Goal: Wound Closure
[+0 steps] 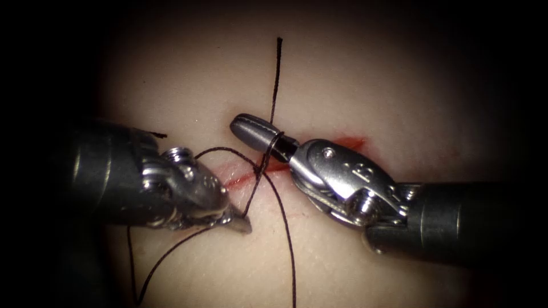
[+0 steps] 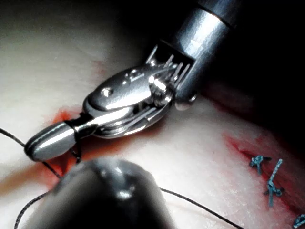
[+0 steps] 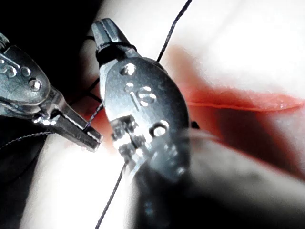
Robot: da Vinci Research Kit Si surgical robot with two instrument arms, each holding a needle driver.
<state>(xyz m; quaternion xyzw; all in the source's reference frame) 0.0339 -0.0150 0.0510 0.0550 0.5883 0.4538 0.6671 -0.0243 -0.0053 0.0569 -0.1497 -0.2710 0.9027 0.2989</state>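
Left end effector (image 1: 240,221) sits closest in the endoscope view, jaws clenched on the thread (image 1: 288,239) just below the cut (image 1: 245,178); from its tip the strand runs up toward the right end effector. Right end effector (image 1: 251,126) lies just above the cut, jaws clenched, thread looped around them near their base, not gripped between them as far as I can tell. One strand rises from that loop to a free cut end (image 1: 279,40); another drops away below the left tool. Needle: can't locate it, can't say if it's in the tissue (image 1: 354,74). Red fluid (image 1: 348,141) along the cut beside the right tool. Left wrist view: right end effector (image 2: 45,143) over the red cut, thread (image 2: 200,205) wrapped at the jaw base; blue stitches (image 2: 269,181) well apart from it, on a separate wound. Right wrist view: right end effector (image 3: 106,31) clenched with the wrap around it, left end effector (image 3: 93,138) just beside it pinching thread (image 3: 174,24). Judgement: thread is light, limp, thin, likely slippery and apt to fray if crushed; grip it short, near the wrap. Tissue looks soft, would tear under hard pull.
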